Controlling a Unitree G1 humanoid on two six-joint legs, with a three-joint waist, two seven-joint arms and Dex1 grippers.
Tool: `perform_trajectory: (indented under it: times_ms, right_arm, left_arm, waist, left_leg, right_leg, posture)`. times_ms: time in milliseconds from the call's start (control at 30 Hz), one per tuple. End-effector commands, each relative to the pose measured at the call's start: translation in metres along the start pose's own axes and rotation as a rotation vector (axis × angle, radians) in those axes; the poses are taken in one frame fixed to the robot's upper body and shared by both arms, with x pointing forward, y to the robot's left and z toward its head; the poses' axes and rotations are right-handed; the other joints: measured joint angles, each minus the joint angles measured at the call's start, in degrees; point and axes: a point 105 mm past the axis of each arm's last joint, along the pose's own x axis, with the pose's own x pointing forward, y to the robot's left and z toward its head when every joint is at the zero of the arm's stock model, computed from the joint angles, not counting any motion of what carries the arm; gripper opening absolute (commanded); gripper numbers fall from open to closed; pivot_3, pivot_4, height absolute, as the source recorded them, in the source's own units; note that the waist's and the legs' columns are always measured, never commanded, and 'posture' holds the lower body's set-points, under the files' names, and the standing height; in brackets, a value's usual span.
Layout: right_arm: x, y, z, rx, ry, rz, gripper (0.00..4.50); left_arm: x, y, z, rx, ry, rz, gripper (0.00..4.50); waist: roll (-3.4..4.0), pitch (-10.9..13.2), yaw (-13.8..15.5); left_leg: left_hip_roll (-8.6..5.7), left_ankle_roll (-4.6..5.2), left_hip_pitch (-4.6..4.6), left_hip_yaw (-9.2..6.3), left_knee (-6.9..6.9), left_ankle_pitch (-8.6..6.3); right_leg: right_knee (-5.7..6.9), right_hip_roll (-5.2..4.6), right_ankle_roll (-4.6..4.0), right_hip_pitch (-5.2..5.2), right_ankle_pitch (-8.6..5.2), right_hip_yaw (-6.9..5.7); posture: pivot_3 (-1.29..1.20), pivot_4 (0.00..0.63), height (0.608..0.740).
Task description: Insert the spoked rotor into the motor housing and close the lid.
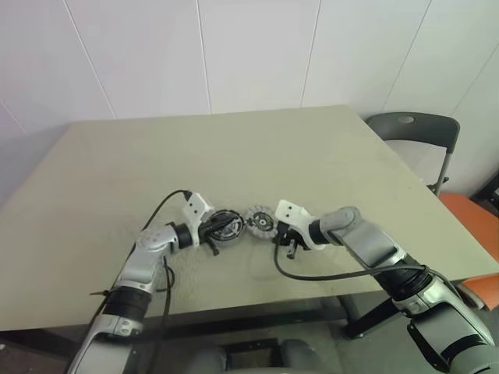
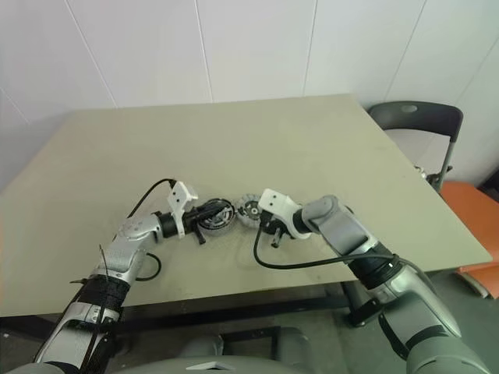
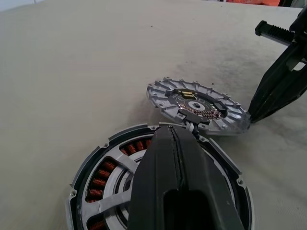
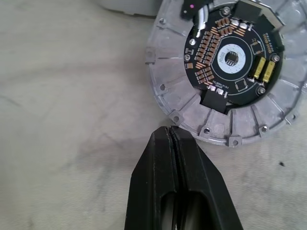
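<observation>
On the beige surface (image 1: 312,156) the motor housing (image 3: 158,184), its spoked rotor apparently seated, lies beside the lid (image 4: 225,67), propped on its rim, so closing remains: left gripper (image 3: 184,143) and right gripper (image 4: 170,136), fingers shut and empty, must nudge it over.

On the front half of the desk (image 1: 234,140), the motor housing (image 1: 224,226) and the lid (image 1: 260,221) lie side by side, just touching. The left gripper (image 1: 212,231) rests over the housing, while the right gripper (image 1: 290,243), pinched together, sits just beside the lid. A dark chair (image 1: 417,128) stands past the desk's far right corner
</observation>
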Motion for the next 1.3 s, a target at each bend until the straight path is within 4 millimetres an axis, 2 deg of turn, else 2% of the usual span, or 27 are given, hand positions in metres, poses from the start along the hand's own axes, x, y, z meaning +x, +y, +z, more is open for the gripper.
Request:
perform_trajectory:
  times_ms: [33,133,233,433,567,733,1167,1233,1300]
  right_arm:
    - [-0.008,-0.017,0.011,-0.033,-0.033,-0.09,0.04]
    - [-0.006,-0.015,0.013,-0.071,-0.049,-0.089,0.04]
    - [-0.007,-0.014,0.03,-0.091,-0.129,-0.088,0.04]
    - [-0.009,-0.027,0.043,-0.065,-0.197,-0.139,0.04]
    - [-0.01,-0.03,0.044,-0.085,-0.202,-0.163,0.04]
    - [-0.009,-0.035,0.057,-0.03,-0.268,-0.189,0.04]
    - [-0.001,-0.04,0.07,0.042,-0.325,-0.227,0.04]
    - [0.003,-0.036,0.066,0.042,-0.294,-0.2,0.04]
    - [0.003,-0.029,0.063,0.124,-0.293,-0.126,0.04]
  left_arm:
    - [-0.003,0.004,0.007,0.031,-0.01,0.01,0.0]
    - [-0.003,0.004,0.006,0.03,-0.008,0.011,0.0]
    - [-0.003,0.004,0.006,0.03,-0.008,0.012,0.0]
    - [-0.002,0.004,0.007,0.032,-0.011,0.015,0.0]
    - [-0.001,0.003,0.007,0.03,-0.01,0.012,0.0]
    - [0.0,0.003,0.007,0.03,-0.01,0.01,0.0]
    - [-0.002,0.006,0.007,0.034,-0.018,0.023,0.0]
    - [-0.002,0.007,0.008,0.036,-0.017,0.026,0.0]
    - [-0.002,0.008,0.007,0.038,-0.015,0.027,0.0]
  waist:
    - [0.01,0.0,0.0]
    - [0.02,0.0,0.0]
    - [0.01,0.0,0.0]
    - [0.02,0.0,-0.1]
    - [0.04,0.0,-0.1]
    - [0.05,0.1,-0.2]
    - [0.07,0.1,0.0]
    - [0.09,0.1,0.0]
    - [0.09,0.1,0.0]
  left_leg:
    - [0.0,0.0,0.0,0.0,-0.01,0.0]
    - [0.0,0.0,-0.02,0.0,-0.06,0.0]
    - [0.0,0.0,-0.05,0.01,-0.11,0.0]
    - [0.02,0.0,-0.05,0.01,-0.13,0.0]
    - [0.01,0.0,-0.05,0.01,-0.15,0.0]
    - [0.02,0.0,-0.04,0.01,-0.17,0.0]
    - [-0.06,0.0,-0.07,0.01,-0.16,0.0]
    - [-0.05,0.0,-0.07,-0.01,-0.18,0.0]
    - [-0.05,0.0,-0.07,-0.01,-0.17,0.0]
  right_leg:
    - [0.0,0.0,0.0,0.0,0.0,0.0]
    - [-0.02,0.0,0.05,-0.03,0.02,0.0]
    - [-0.05,0.0,0.18,-0.08,0.1,0.01]
    - [-0.03,0.02,0.17,-0.11,0.11,0.01]
    - [-0.03,0.01,0.16,-0.12,0.11,0.02]
    - [-0.01,0.02,0.16,-0.13,0.11,0.04]
    - [-0.01,-0.07,0.12,-0.13,0.14,0.05]
    - [-0.01,-0.05,0.12,-0.14,0.14,0.06]
    - [-0.01,-0.05,0.13,-0.14,0.13,0.07]
  posture:
    - [0.0,0.0,0.74]
    - [0.0,0.0,0.74]
    - [0.0,0.0,0.74]
    - [0.0,0.0,0.74]
    - [0.0,0.0,0.74]
    - [0.0,0.0,0.74]
    - [0.0,0.0,0.74]
    - [0.0,0.0,0.74]
    - [0.0,0.0,0.74]
